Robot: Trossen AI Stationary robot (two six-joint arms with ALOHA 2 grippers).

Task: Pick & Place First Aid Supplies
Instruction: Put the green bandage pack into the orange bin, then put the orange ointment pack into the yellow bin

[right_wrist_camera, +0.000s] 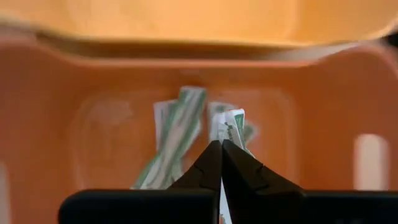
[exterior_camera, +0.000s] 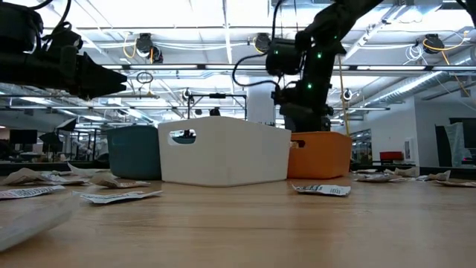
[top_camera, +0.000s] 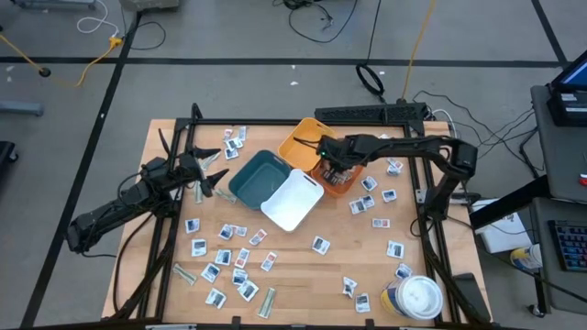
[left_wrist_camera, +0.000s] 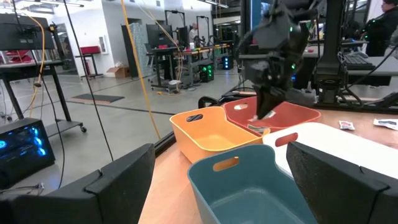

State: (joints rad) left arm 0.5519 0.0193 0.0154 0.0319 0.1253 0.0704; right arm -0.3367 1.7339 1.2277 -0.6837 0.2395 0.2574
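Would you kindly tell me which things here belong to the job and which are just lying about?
Job: wrapped strip pinched in the right gripper over the orange bin; packets scattered on the table; left gripper, open.
Lying about: white-lidded tub.

Right gripper (left_wrist_camera: 264, 115) hangs over the orange bin (left_wrist_camera: 273, 117), beside yellow bin (left_wrist_camera: 208, 134).

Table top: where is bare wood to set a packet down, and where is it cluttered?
Bare wood lies between the white bin and the round tub, around one lone packet. Packets crowd the front left and right of the orange bin.
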